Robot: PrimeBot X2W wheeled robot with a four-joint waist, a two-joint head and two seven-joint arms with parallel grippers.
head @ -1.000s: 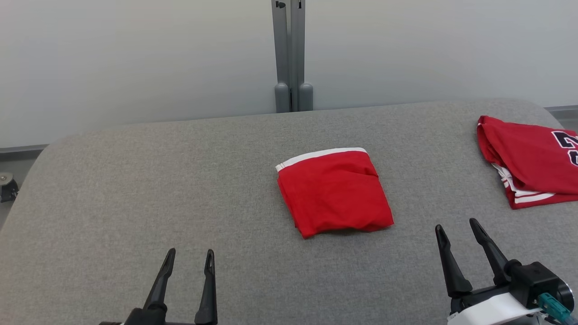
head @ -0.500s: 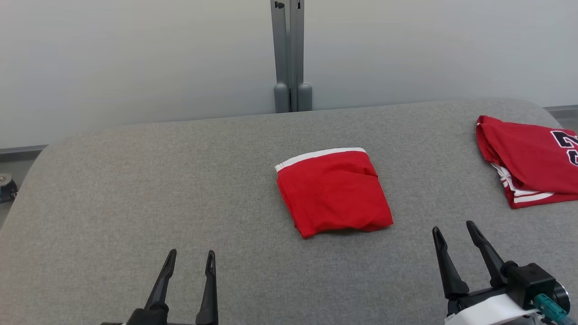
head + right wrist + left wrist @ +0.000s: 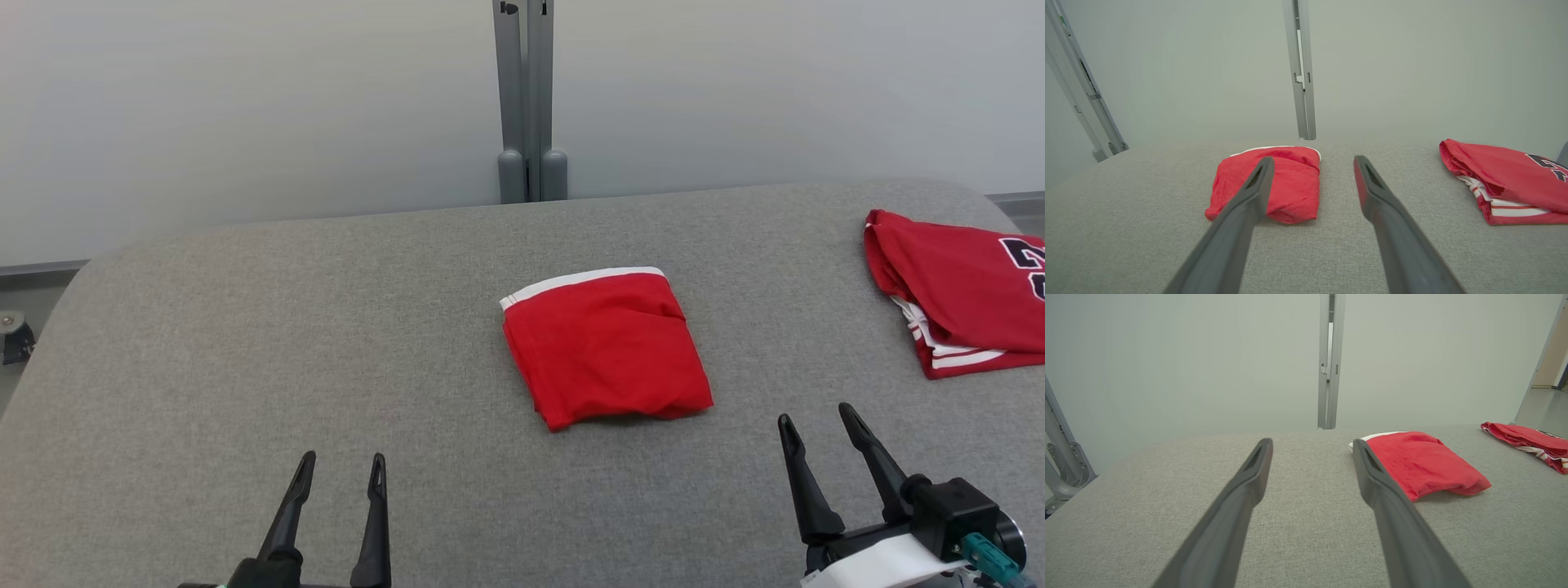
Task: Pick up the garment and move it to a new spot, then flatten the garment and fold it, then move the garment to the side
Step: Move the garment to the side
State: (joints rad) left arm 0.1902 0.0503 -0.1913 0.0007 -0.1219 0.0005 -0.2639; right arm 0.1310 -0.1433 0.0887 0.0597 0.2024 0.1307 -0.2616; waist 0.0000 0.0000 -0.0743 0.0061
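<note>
The garment (image 3: 604, 347) is a red folded bundle with a white band along its far edge, lying in the middle of the grey padded table (image 3: 245, 343). My left gripper (image 3: 343, 459) stands open near the front edge, well to the left of the garment and apart from it. My right gripper (image 3: 815, 415) is open at the front right, a short way off the garment's near right corner. The left wrist view has the garment (image 3: 1421, 461) just right of the open left gripper (image 3: 1312, 442). In the right wrist view the garment (image 3: 1290, 183) lies ahead, partly behind the left finger of the open right gripper (image 3: 1313, 159).
A second red garment with white stripes and dark lettering (image 3: 955, 286) lies folded at the table's far right edge, also in the right wrist view (image 3: 1506, 179). A grey metal post (image 3: 529, 98) rises behind the table against a pale wall.
My right gripper has stayed almost where it was. The left gripper and both garments stay where they were.
</note>
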